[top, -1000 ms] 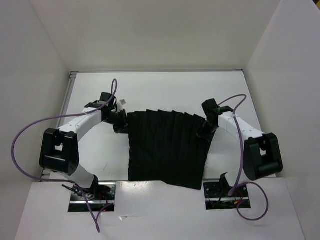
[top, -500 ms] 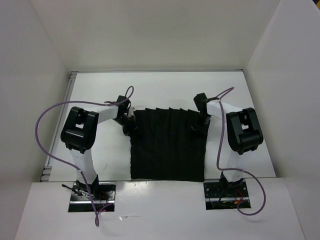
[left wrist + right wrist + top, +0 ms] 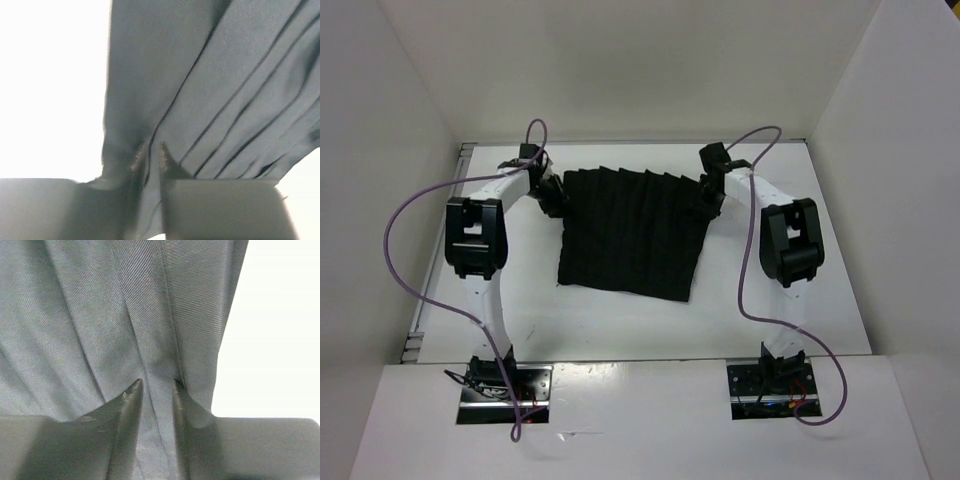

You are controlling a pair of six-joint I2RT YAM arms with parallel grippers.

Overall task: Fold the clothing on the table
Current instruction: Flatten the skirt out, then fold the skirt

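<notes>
Black clothing (image 3: 630, 235) on table (image 3: 620, 325), left gripper (image 3: 148, 150), right gripper (image 3: 157, 385) letting go of corners

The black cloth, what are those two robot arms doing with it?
Two robot arms are working on folding it. The left gripper is letting go of one far corner of the clothing and the right gripper is letting go of the other, with fabric between each pair of fingers. The clothing lies spread out flat on the table, pleats showing, and no fold is made yet.
</notes>
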